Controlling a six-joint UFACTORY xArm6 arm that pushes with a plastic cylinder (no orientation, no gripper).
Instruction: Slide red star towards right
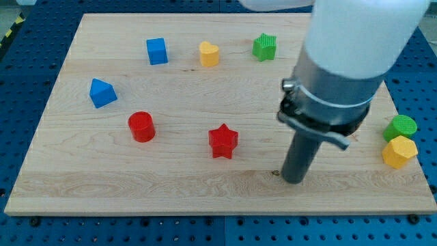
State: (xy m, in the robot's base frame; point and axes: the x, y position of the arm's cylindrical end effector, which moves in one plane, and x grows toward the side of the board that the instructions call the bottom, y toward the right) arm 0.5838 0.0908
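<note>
The red star point(222, 141) lies on the wooden board point(205, 191), a little below the board's middle. My tip point(293, 180) touches the board to the right of the star and slightly lower, about a hundred pixels away from it. The tip is apart from every block. The thick arm body above the rod covers the board's upper right part.
A red cylinder point(142, 126) lies left of the star. A blue cube point(157, 51), a yellow block point(209, 53) and a green star point(264, 46) line the top. A blue block point(102, 93) sits at the left. A green cylinder point(400, 127) and a yellow hexagonal block point(399, 152) sit at the right edge.
</note>
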